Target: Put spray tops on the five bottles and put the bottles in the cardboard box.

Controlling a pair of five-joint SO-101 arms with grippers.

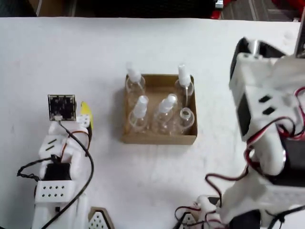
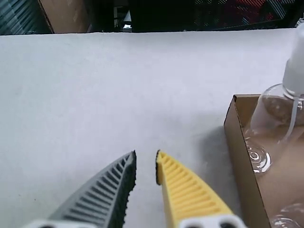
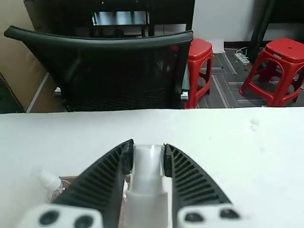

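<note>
Right gripper is clamping the last spray top, which I reckon needs seating on the uncapped bottle below; left gripper is idling, slightly parted, empty.

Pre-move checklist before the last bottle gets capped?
1. Spray top clamped in right claw: ok.
2. Uncapped bottle standing in cardboard box, neck open: ok.
3. Four other bottles topped and in the box: ok.
4. Left claw empty, beside the box and apart from it: ok.
5. Right claw lined up over the open neck: not yet.
6. Spray top's lower end straight for insertion: cannot tell, hidden by the claw.
</note>
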